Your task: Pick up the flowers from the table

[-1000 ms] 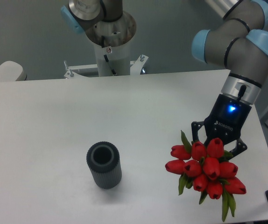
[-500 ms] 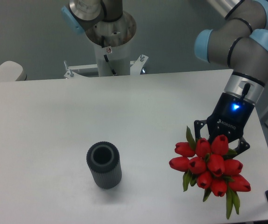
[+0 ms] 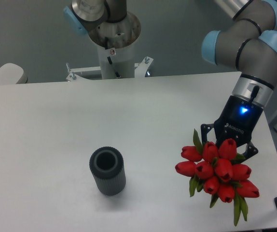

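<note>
Quick count first: one bunch of flowers (image 3: 216,173), and I make it about nine red tulip heads packed together, with a few green leaves poking out at the left side and hanging off the near end. One dark grey ribbed cylinder (image 3: 108,171), standing upright with its open top facing up. One table (image 3: 56,125), big and white. One arm, one gripper (image 3: 228,145).

The gripper is the black unit with the blue light on it, coming down from the upper right on the grey arm with light blue joint caps. It sits right at the far end of the bunch, and the tulip heads cover its fingertips, so you can't actually see the gap between them. The black linkages show on both sides of the top blooms, splayed a bit outward. It looks clamped around the bunch, but honestly the contact point is hidden behind the flowers, so I can't tell for sure how far the fingers are closed.

The bunch is over the near right part of the table, close to the right edge. The cylinder is well apart from it, off to the left, near the front middle.
</note>
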You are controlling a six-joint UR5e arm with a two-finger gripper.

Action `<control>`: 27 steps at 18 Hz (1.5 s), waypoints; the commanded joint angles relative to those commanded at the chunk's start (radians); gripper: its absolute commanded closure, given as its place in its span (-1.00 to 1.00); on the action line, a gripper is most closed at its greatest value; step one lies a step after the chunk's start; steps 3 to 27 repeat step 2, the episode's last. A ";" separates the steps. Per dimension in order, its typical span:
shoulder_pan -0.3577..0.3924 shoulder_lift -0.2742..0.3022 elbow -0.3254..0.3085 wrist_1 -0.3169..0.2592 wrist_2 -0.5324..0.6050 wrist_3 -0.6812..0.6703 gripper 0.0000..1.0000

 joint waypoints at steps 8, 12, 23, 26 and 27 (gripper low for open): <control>0.002 0.000 -0.002 0.002 0.002 0.003 0.61; 0.002 0.000 -0.002 0.002 0.002 0.003 0.61; 0.002 0.000 -0.002 0.002 0.002 0.003 0.61; 0.002 0.000 -0.002 0.002 0.002 0.003 0.61; 0.002 0.000 -0.002 0.002 0.002 0.003 0.61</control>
